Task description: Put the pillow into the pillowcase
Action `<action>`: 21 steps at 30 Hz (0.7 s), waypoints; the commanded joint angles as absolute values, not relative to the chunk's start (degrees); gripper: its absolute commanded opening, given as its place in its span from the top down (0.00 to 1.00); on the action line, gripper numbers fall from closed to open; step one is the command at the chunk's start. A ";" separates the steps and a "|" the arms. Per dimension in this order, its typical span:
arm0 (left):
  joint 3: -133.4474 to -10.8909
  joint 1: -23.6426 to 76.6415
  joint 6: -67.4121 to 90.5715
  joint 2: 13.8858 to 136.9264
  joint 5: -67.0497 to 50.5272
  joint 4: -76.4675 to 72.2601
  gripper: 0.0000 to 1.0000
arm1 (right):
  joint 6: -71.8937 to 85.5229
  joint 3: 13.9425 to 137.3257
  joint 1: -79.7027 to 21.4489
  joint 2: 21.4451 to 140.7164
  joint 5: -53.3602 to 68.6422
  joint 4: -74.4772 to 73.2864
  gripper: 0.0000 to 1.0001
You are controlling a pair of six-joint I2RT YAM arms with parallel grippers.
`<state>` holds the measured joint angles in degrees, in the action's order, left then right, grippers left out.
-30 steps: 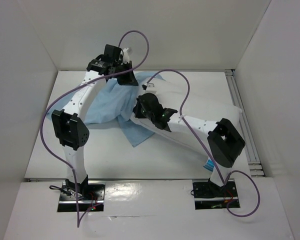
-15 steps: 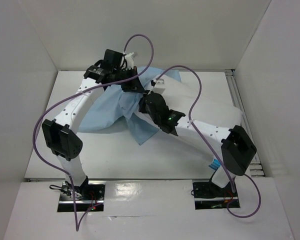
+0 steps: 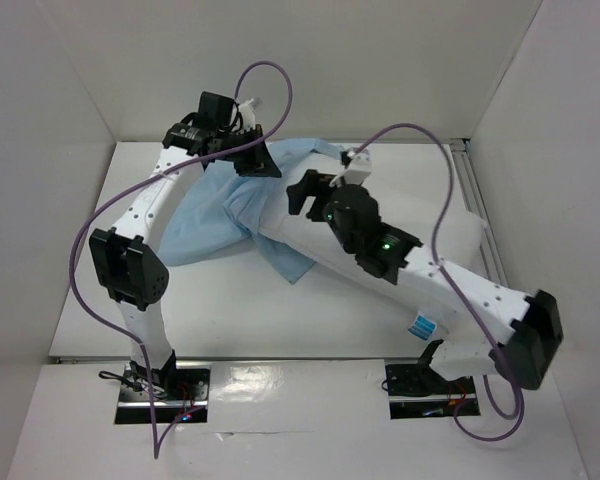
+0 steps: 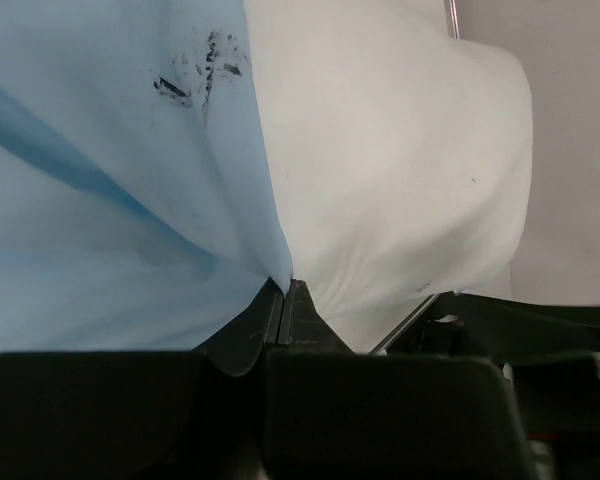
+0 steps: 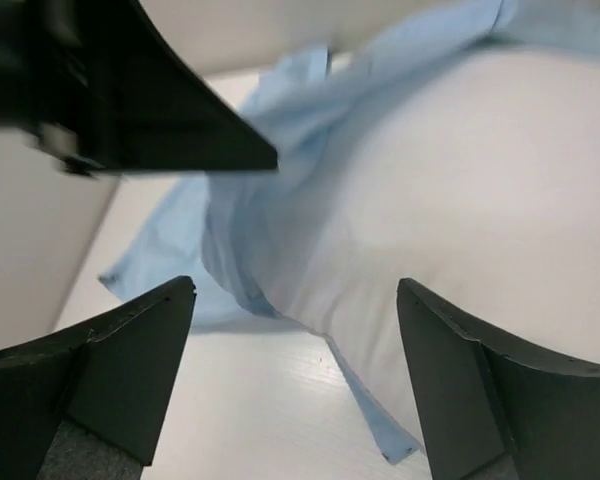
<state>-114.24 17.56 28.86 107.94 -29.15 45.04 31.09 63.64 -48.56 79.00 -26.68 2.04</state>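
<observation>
Nearest the arm bases, the bare white tabletop [image 3: 230, 320] carries the near corner of the large plump white rectangular pillow [image 3: 458, 232]. Its small blue-and-white label [image 3: 421, 326] shows just beside the right arm. The pillow lies on a slant from the right side toward the middle, with the right arm stretched over it.

Further in, the right gripper [image 3: 320, 185] hangs above the pillow's far-left part. Its wrist view shows the two dark fingers [image 5: 130, 360] spread wide with nothing between them, only the white stuffing and blue cloth beyond. It looks placed to take a fresh hold on the cushion and feed it onward.

There the thin, wrinkled pale blue cloth pillowcase [image 3: 205, 215] drapes over the pillow's end, and a loose flap of it trails onto the table. The rest of it lies limp to the left. The pillow seems to be only partly in.

Farthest back, the left gripper [image 3: 255, 160] is pressed together on the pillowcase's edge — its wrist view shows blue cloth caught at the closed tips, with white pillow just beside. It holds the edge up, probably to keep the mouth open and anchored.
</observation>
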 commanded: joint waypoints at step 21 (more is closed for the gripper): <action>-120.32 18.37 31.38 114.61 -35.07 42.54 1.00 | 4.83 92.74 -19.68 104.68 22.93 -27.69 0.03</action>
<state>-117.75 17.91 30.44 113.56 -32.91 44.82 8.36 95.68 -17.17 110.17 11.25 -28.14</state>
